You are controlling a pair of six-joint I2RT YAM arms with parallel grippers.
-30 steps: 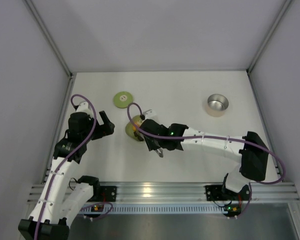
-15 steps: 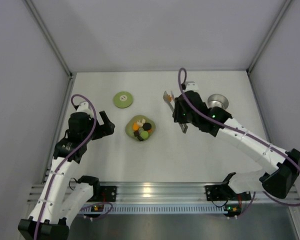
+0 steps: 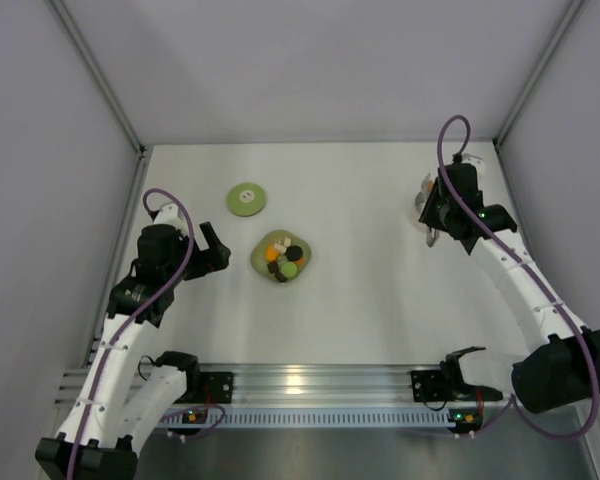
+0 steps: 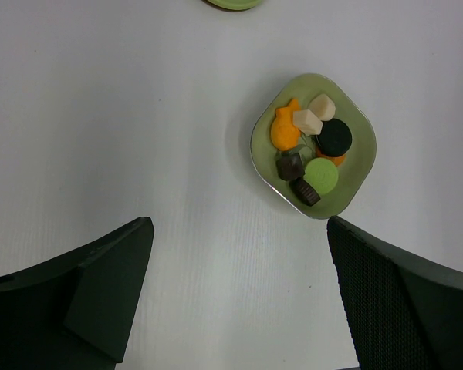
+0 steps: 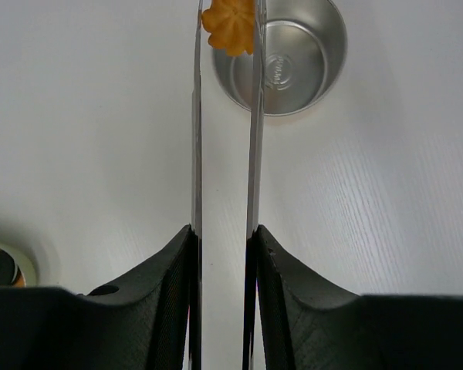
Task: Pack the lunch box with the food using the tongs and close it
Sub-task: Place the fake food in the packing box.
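Now the right arm has swung from above the light green plate [image 4: 357,168], left of the table's [image 3: 380,300] middle where it hung a second ago, across to the far right corner. The right gripper [image 5: 222,235] stays clamped narrowly on the tongs [image 5: 255,116]. Their two slim arms run forward almost parallel and pinch an orange flower-shaped piece [image 5: 230,27] at the tips. In the wrist view that piece sits over the left rim of the tin lunch box [image 5: 293,62], which stands open and shows a bare bottom. In the top view the wrist hides most of the tin. This looks like the first piece arriving, carried but not yet dropped, and the tips likely need to go a little further over the opening before the squeeze is eased. The left gripper [image 4: 238,254] has not moved: it hangs near the left edge, jaws spread wide and holding nothing. The remaining pieces [image 4: 309,150] lie clustered on the plate, so most of the packing is ahead. The green lid [image 3: 246,198] lies flat toward the far edge, left of centre, well apart from the tin.
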